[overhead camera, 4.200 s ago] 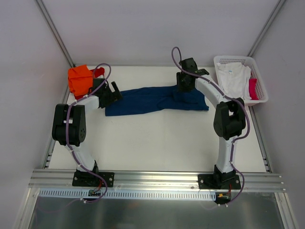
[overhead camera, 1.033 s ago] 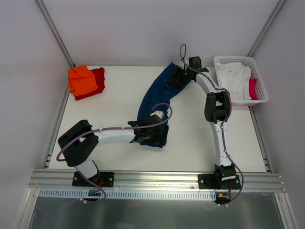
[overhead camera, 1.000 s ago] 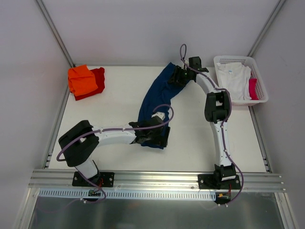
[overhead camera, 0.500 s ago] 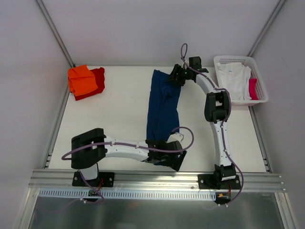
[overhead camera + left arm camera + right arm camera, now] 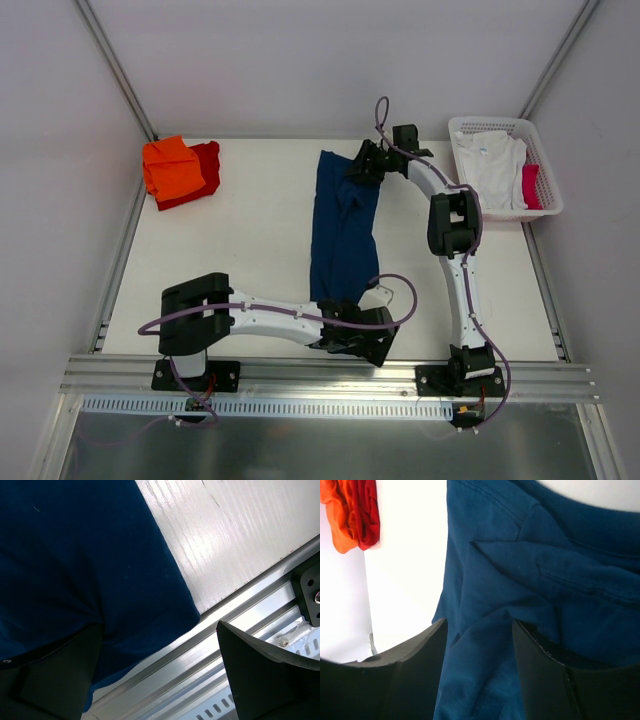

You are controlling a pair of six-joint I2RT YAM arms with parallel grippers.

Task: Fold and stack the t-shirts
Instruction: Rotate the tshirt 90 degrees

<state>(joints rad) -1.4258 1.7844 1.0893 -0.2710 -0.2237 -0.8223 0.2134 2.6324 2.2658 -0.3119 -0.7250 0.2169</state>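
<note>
- A second ago the navy t-shirt ran slantwise, with its near end farther from the near edge. Now it lies as one straight strip from the far edge almost to the near edge.
- The left arm made that change. It has swept toward the near edge, and the left gripper now sits at the shirt's near end.
- Its fingers stand wide apart. One is against the hem, where the cloth puckers. The other is clear of the cloth, over the metal rail. Nothing is clamped between them.
- The right gripper has stayed at the far edge. Its fingers are part-way apart with a bunch of navy cloth between them and creases running into the gap, but it doesn't look to be holding that end.
- For the task, the shirt seems pulled out lengthwise and narrow, ready for its ends to be folded over. That fold is not yet done.
- The white basket stands in the far right corner of the table. Crumpled in it are a white t-shirt and, along its right side, a pinkish-red one. Both are unfolded.
- In the far left corner an orange t-shirt lies folded on a red t-shirt. That is the stack the navy one probably has to join.
</note>
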